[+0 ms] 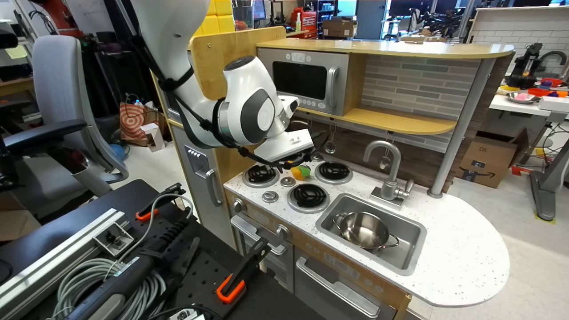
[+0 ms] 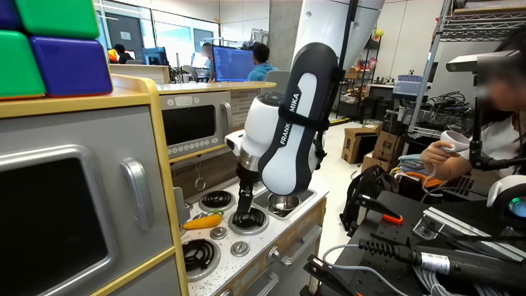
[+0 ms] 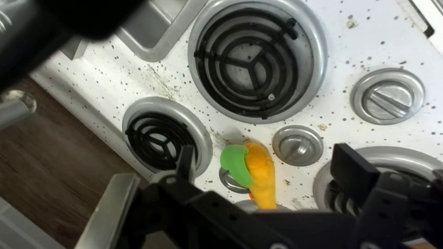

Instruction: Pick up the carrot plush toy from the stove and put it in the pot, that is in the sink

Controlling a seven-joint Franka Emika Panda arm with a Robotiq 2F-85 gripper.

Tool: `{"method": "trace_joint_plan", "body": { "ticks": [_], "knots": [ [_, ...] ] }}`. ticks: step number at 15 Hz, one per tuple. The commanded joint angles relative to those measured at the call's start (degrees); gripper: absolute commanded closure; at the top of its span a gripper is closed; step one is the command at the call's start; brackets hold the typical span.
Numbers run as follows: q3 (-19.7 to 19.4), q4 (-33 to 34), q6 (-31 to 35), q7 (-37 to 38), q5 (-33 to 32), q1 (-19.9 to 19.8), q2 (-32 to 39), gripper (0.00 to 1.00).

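Observation:
The carrot plush toy, orange-yellow with a green top, lies on the white stove (image 1: 278, 211) among burners and knobs. It shows in both exterior views (image 1: 298, 173) (image 2: 203, 222) and in the wrist view (image 3: 263, 173). My gripper (image 3: 264, 155) is open and empty, its fingers apart on either side of the toy in the wrist view, seemingly above it. In an exterior view one dark finger (image 2: 245, 201) hangs over a burner beside the toy. The steel pot (image 1: 364, 231) stands in the grey sink (image 1: 418, 242). The wrist view shows only a sink corner (image 3: 152, 53); the pot is out of view there.
A grey faucet (image 1: 392, 171) rises behind the sink. A toy microwave (image 1: 306, 80) and a yellow shelf (image 1: 400, 122) overhang the back of the stove. A tall grey cabinet (image 2: 139, 197) borders the stove. A black table (image 1: 213, 275) with clamps and cables stands in front.

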Motion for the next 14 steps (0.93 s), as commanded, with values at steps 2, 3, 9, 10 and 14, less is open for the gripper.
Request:
{"method": "trace_joint_plan", "body": {
  "ticks": [2, 3, 9, 10, 14],
  "knots": [
    [0.1, 1.8, 7.6, -2.1, -10.2, -0.9, 2.1, 0.00],
    [-2.3, 2.8, 9.6, -1.2, -9.2, 1.8, 3.4, 0.00],
    [-2.0, 10.4, 8.2, -0.5, -7.2, 3.2, 10.6, 0.00],
    [-1.7, 12.0, 7.4, 0.0, -7.0, 3.1, 12.1, 0.00],
    [-2.6, 18.5, 5.2, 2.3, -6.1, 3.8, 17.7, 0.00]
  ]
}}
